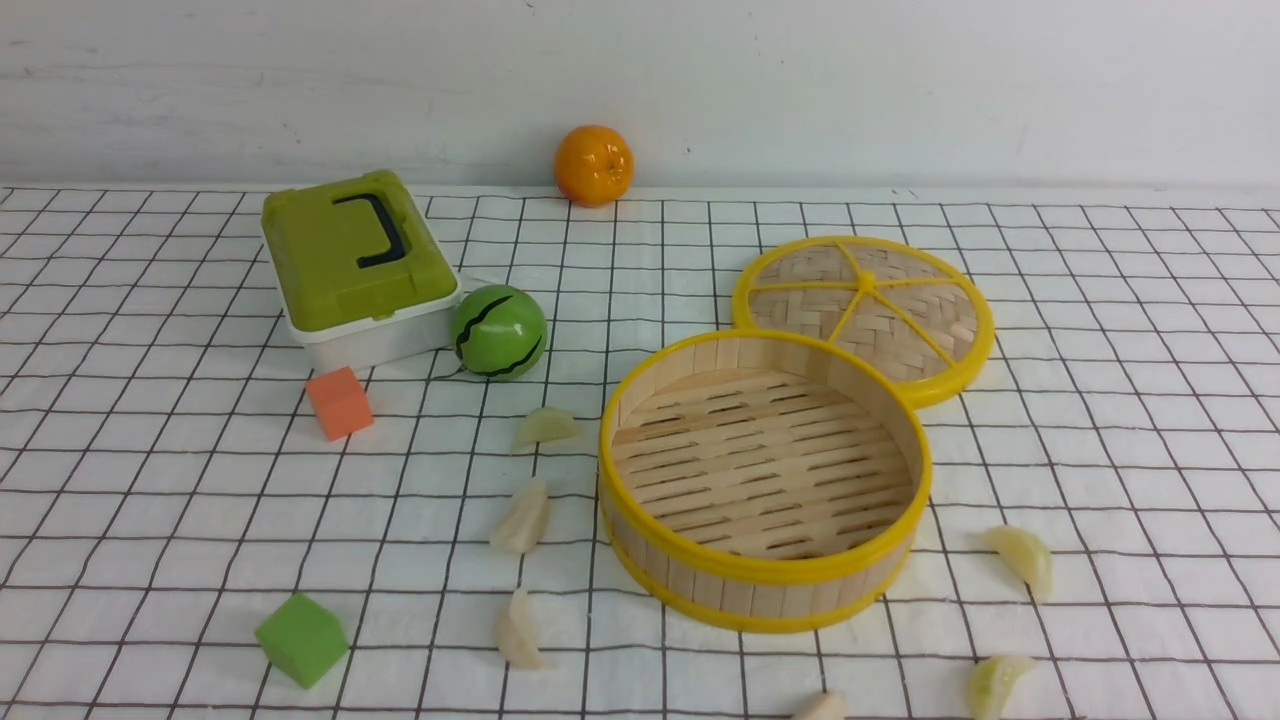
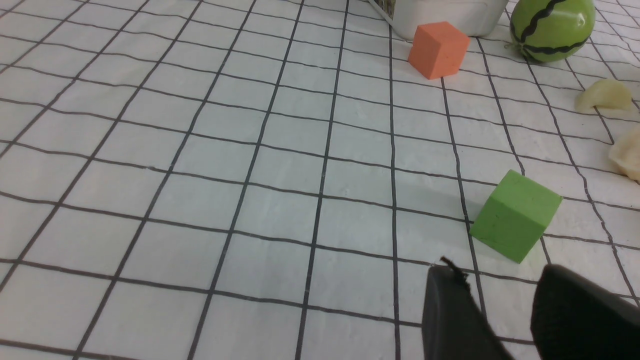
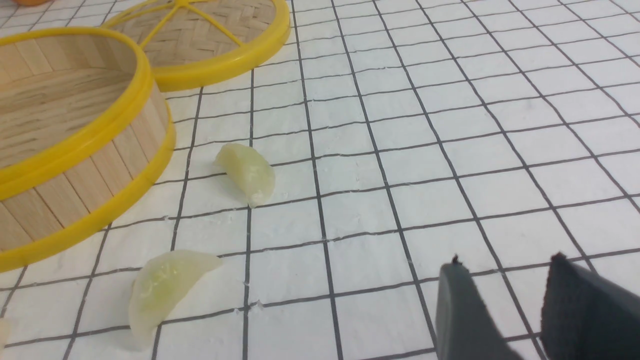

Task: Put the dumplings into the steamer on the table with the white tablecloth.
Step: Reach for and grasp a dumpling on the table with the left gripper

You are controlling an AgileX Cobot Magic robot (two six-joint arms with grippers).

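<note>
**On the checked cloth: six dumplings (image 1: 522, 517) lie loose around the steamer (image 1: 760, 590)**

Right of centre on the white tablecloth (image 1: 150, 480), with its grid of thin black lines, the round bamboo steamer stands upright. Its slatted floor is bare and it has yellow rims at top and bottom. Its woven lid (image 1: 865, 310), with yellow spokes, lies flat just behind it. All the dumplings are outside the basket.

Three lie to its left:
- a pale green one (image 1: 545, 427) furthest back
- a creamy one just beside the basket's side
- another creamy one (image 1: 520, 630) closer to the camera

Three more lie to its right and front:
- a pale yellow one (image 1: 1022, 558)
- a greenish one (image 1: 995, 682)
- one cut off by the front view's bottom edge (image 1: 822, 706)

Further left sits a white box (image 1: 350, 260) with a green top that carries a black hook-shaped handle. A watermelon ball (image 1: 499, 332) with wavy black stripes sits just beside it. An orange cube (image 1: 339, 402) rests in front of the box, and a green cube (image 1: 301, 640) lies near the front left. An orange (image 1: 594, 165) sits by the back wall (image 1: 900, 80). No writing can be made out on any of these.

Neither arm shows in the front view. The left wrist view shows the left gripper (image 2: 495, 270) with its dark fingers parted and nothing between them, near the green cube. The right gripper (image 3: 506, 260) likewise has its fingers spread and holds nothing. It is over bare cloth, well apart from the two dumplings in that view.
</note>
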